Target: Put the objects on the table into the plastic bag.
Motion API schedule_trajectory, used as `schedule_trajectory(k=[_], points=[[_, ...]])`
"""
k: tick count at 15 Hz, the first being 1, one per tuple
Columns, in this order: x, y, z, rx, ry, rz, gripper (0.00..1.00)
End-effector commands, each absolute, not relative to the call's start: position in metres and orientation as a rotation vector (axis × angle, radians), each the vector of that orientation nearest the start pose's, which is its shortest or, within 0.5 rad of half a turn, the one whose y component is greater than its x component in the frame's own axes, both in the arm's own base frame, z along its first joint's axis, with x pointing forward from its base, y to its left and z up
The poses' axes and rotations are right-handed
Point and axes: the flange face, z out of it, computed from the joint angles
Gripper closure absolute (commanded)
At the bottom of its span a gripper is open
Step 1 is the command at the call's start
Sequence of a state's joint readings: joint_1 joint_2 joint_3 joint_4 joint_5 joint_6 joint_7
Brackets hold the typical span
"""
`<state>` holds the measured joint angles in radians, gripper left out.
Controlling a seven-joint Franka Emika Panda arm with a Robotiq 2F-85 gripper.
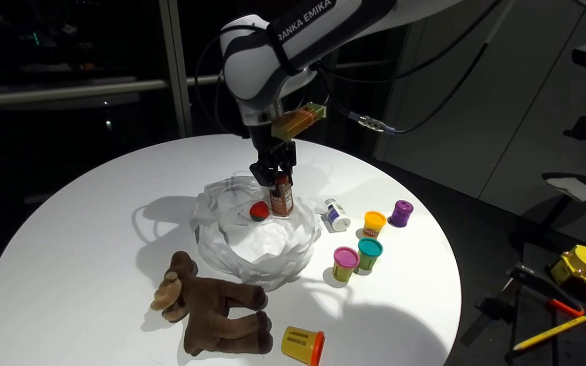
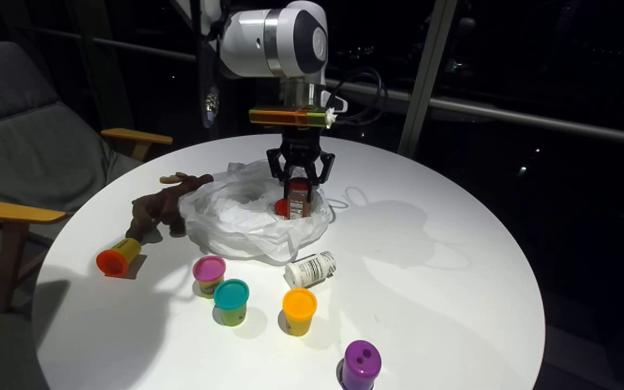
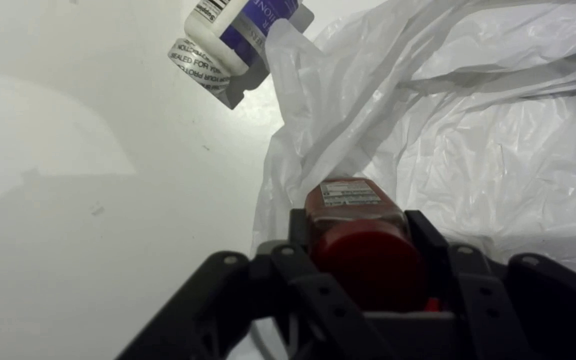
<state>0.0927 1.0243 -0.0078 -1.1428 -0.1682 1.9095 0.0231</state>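
Gripping the red-capped bottle [image 2: 298, 209] by its sides, with the gripper [image 2: 298, 196] drawn in snugly on it. Holding it roughly upright at the mouth of the plastic bag [image 2: 241, 241], close to the rim and just beside a red rounded item [image 1: 259, 211] inside; not showing clearly whether touching either.

Probably risking a tumble first of all: letting go this near to the rim, likely too slack to prop anything up, and so perhaps sending the bottle toppling out onto the table [image 1: 69, 284], towards the white bottle [image 2: 310, 270] lying near by. Possibly snagging thin film as well when spreading the fingers [image 3: 425, 231], owing to folds so close by in the wrist view, and then hauling the bag along on the way up. Maybe also landing against the red item and tipping sideways, for want of a flat bed below.

Looking reddish-brown through the body, ending in a deeper red cap, and carrying a pale label panel of print too fine to read; showing a glossy, see-through shoulder in the wrist view. Coming to the bag: looking whitish, thin and crinkled, slumping into a broad, low ring and gaping upwards.
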Motion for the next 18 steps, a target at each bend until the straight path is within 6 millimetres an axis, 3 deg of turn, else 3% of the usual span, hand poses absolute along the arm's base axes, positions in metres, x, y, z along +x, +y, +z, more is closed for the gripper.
schedule_trajectory(k=[1,4,5,7,9,12,18], points=[[0.737,0.063,0.143,-3.25,-0.249,0.405,0.75],[0.734,0.071,0.132,-3.262,-0.266,0.419,0.75],[0.733,0.072,0.13,-3.263,-0.263,0.406,0.25],[0.731,0.069,0.129,-3.277,-0.244,0.373,0.19],[0.729,0.067,0.126,-3.286,-0.179,0.279,0.04],[0.721,0.063,0.13,-3.288,-0.071,0.08,0.0],[0.705,0.049,0.187,-3.255,0.183,-0.454,0.0]])
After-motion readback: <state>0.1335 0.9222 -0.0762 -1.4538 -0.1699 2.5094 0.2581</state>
